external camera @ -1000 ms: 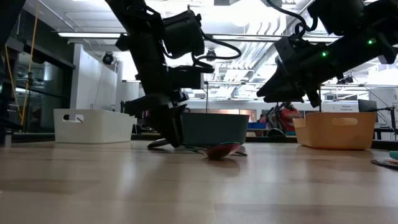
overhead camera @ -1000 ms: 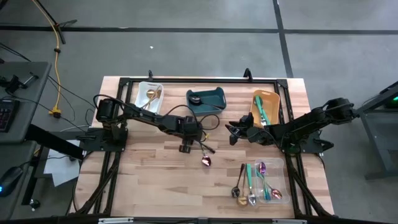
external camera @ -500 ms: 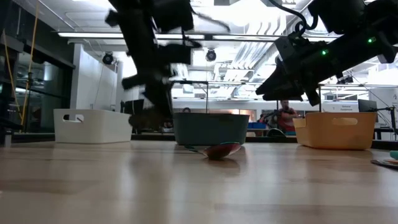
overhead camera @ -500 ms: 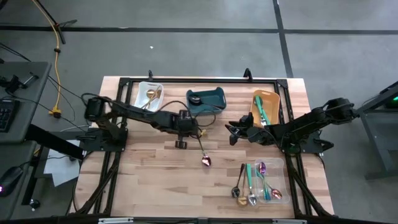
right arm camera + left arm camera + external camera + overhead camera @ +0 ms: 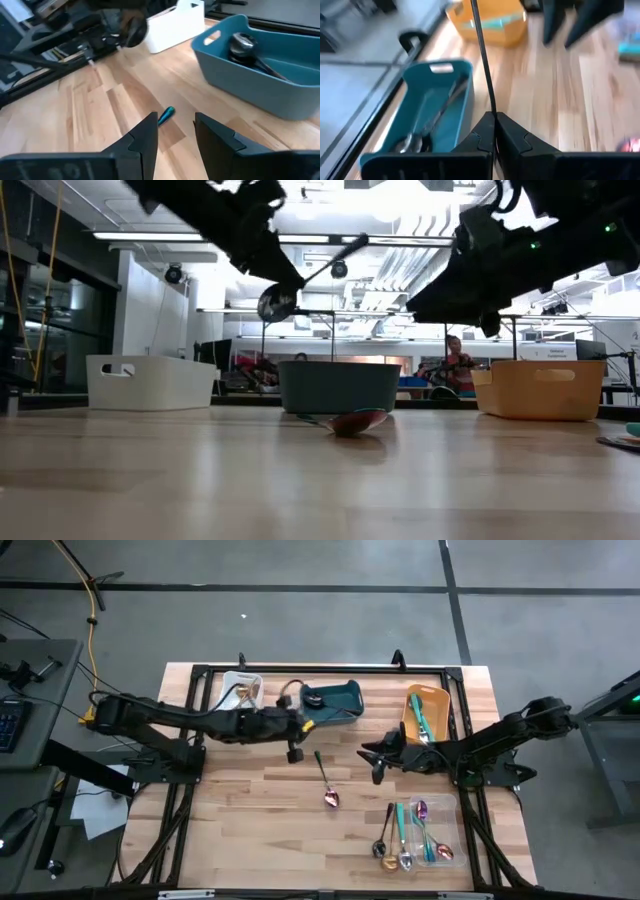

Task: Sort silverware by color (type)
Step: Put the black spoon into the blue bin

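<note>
Left gripper point(image 5: 493, 131) hangs raised beside the teal bin point(image 5: 335, 700), pinched on a thin black spoon point(image 5: 305, 280), while right gripper point(image 5: 176, 131) hovers part-open over wood.

Black spoon point(image 5: 481, 55) top cut off, left wrist.

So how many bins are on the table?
4: a white bin at the back left, a teal bin beside it, an orange bin back right, and a clear bin front right. None seem hidden.

Left gripper point(image 5: 294, 753) clamped, raised; right gripper point(image 5: 374, 766) parted, hovering.
</note>
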Available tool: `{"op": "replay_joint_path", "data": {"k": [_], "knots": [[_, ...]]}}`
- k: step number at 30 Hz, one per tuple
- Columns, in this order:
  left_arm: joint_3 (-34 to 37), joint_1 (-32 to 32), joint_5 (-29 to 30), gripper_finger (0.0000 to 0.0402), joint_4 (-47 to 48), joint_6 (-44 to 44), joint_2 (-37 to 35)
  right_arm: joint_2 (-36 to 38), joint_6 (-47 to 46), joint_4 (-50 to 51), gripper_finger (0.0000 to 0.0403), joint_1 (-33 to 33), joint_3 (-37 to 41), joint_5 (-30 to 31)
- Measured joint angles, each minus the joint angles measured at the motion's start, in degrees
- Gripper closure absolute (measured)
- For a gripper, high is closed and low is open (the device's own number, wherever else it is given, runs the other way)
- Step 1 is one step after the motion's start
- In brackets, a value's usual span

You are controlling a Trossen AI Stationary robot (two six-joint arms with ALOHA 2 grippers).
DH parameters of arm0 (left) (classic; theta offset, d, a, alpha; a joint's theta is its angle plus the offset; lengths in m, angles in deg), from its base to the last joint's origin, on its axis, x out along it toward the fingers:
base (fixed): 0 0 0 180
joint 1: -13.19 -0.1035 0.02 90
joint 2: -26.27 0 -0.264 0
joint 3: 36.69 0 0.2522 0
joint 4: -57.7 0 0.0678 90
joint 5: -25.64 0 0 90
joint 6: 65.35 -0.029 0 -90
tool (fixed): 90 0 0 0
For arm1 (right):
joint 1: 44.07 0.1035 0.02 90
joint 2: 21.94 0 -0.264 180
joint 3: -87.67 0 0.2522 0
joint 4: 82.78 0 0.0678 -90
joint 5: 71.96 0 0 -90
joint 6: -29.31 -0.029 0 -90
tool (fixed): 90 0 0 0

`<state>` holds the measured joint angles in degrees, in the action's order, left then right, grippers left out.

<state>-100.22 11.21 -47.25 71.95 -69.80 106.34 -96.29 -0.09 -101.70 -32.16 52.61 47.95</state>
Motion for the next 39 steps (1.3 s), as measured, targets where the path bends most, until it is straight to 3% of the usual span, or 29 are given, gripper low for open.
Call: {"op": "replay_joint_path", "data": {"k": [6,11,14,20,24,29,34,39], "knots": [[11.09,-0.32,-1.35,0.0401,-20.31,2.48,-2.27,0.00,2.91,-3.36,0.0279,0.90,0.00,0.02],[12.02,-0.69,-2.10,0.0401,-22.90,2.77,-2.01,0.00,2.91,-4.40,0.0279,0.90,0.00,0.02],[10.84,-2.22,-1.92,0.0401,-24.28,-1.63,-1.99,0.00,2.91,-4.50,0.0279,0.90,0.00,0.02],[-2.18,-12.01,-7.45,0.0401,-11.30,-9.51,0.38,0.00,3.49,-5.46,0.0279,0.50,0.00,0.25],[-12.77,-17.15,-12.66,0.0401,-0.01,-17.84,6.89,0.00,4.92,-5.74,0.0279,0.36,0.00,0.31],[-22.34,-19.46,-12.79,0.0401,10.99,-31.28,17.60,0.00,6.20,-5.74,0.0279,0.36,0.00,0.29],[-26.60,-19.85,-11.79,0.0401,16.44,-38.10,25.50,-0.01,6.98,-5.40,0.0279,0.36,0.00,0.28],[-26.74,-19.76,-10.39,0.0401,17.47,-43.94,27.56,-0.02,6.98,-4.45,0.0279,0.36,0.00,0.30]]}}
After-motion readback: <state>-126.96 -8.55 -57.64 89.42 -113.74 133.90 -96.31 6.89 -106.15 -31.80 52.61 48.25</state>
